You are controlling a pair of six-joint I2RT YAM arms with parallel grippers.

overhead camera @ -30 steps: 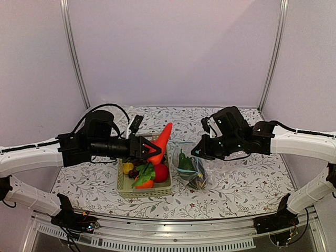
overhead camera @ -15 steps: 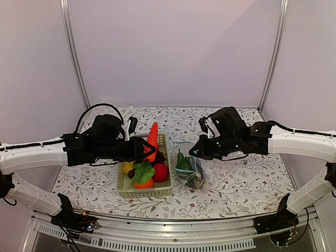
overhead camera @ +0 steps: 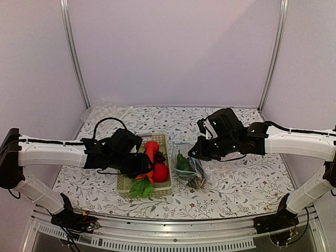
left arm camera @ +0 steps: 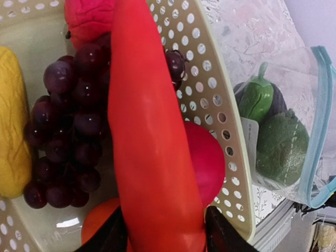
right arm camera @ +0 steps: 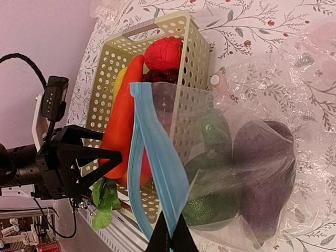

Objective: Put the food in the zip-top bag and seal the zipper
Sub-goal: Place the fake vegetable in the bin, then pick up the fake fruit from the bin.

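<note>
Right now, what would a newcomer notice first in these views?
The long orange-red carrot stands out first, lying over the grapes in the pale green basket, between the fingers of the left gripper. Beside the basket, the right gripper pinches the light-blue zipper of the clear bag, which already holds the purple eggplant.

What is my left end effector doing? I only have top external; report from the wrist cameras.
Observer: In the left wrist view the left end effector has a finger on each side of the carrot. I cannot confirm a firm grip.
Operator: Tell me what's under the carrot.
Observer: It lies across the grapes inside the basket.
Operator: Now report the right side.
Observer: In the right wrist view the right end effector is shut on the zipper of the zip-top bag.
</note>
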